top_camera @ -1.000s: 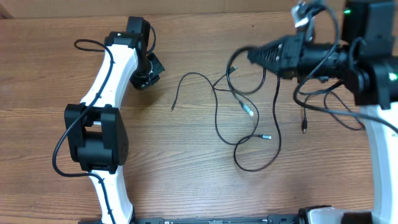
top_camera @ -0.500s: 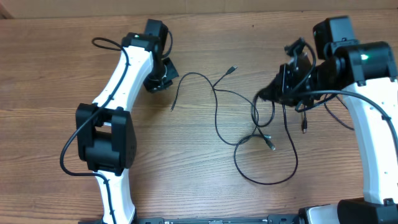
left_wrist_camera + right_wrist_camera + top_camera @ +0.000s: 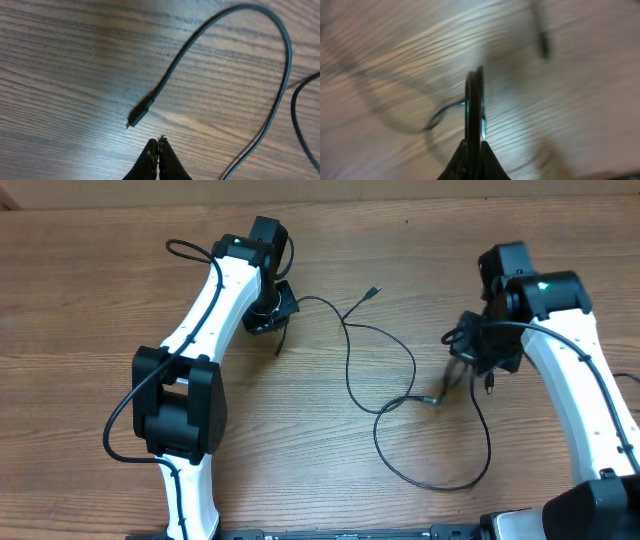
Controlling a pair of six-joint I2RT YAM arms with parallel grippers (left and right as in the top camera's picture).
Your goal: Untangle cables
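Thin black cables point(image 3: 349, 362) lie in long loose curves across the middle of the wooden table, with a big loop point(image 3: 430, 478) at the front. My left gripper point(image 3: 272, 320) is shut and empty. Its fingertips point(image 3: 159, 142) hover just short of one cable's plug end point(image 3: 137, 116), which also shows in the overhead view point(image 3: 278, 352). My right gripper point(image 3: 466, 360) is shut on a cable strand that runs up between its fingers point(image 3: 475, 75). That view is blurred. Another plug end point(image 3: 373, 291) lies at the back.
The wooden table point(image 3: 80, 300) runs to a back edge near the top of the overhead view. The thicker arm wires point(image 3: 190, 250) hang off the white left arm. A short cable end point(image 3: 488, 385) dangles by the right gripper.
My right gripper has swung down and to the right with the cable, pulling the tangle apart into wider loops. My left gripper has moved right, toward the cable's plug end.
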